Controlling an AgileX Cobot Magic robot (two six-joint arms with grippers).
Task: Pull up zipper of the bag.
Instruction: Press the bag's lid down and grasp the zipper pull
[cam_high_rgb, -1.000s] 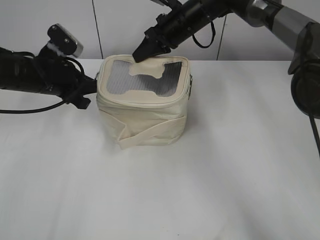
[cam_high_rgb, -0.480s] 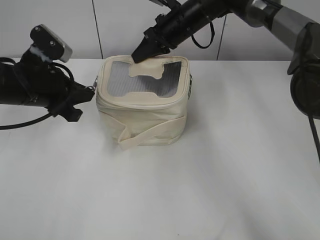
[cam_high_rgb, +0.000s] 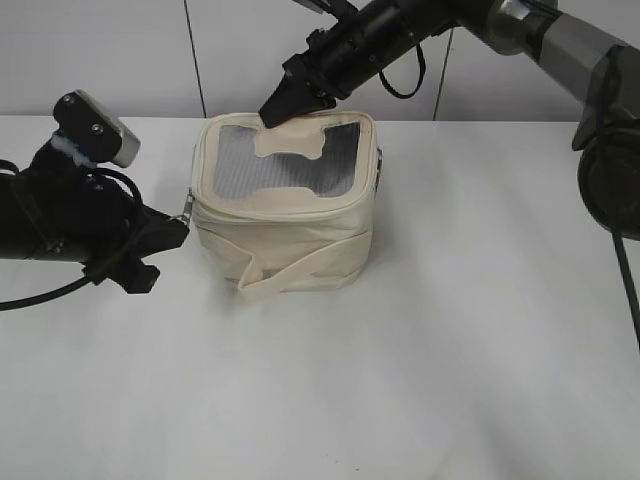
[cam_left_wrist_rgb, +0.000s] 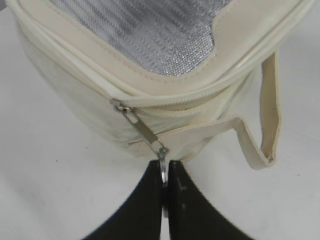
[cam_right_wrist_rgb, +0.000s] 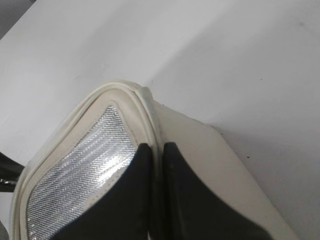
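While the bag (cam_high_rgb: 285, 205) sits on the white tabletop (cam_high_rgb: 450, 330), the left gripper (cam_left_wrist_rgb: 165, 175) is at its lower left corner with its jaws pinched tight on the small silver ring of the zipper (cam_left_wrist_rgb: 145, 131). That pull is stretched out away from the bag. The right gripper (cam_right_wrist_rgb: 156, 157) is at the bag's far top edge, with its jaws squeezed onto the cream rim beside the grey window (cam_high_rgb: 280, 160).

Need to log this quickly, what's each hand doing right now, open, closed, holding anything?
Left hand: closed on the zipper's silver ring pull.
Right hand: closed, pinching the rim of the bag at its back edge.
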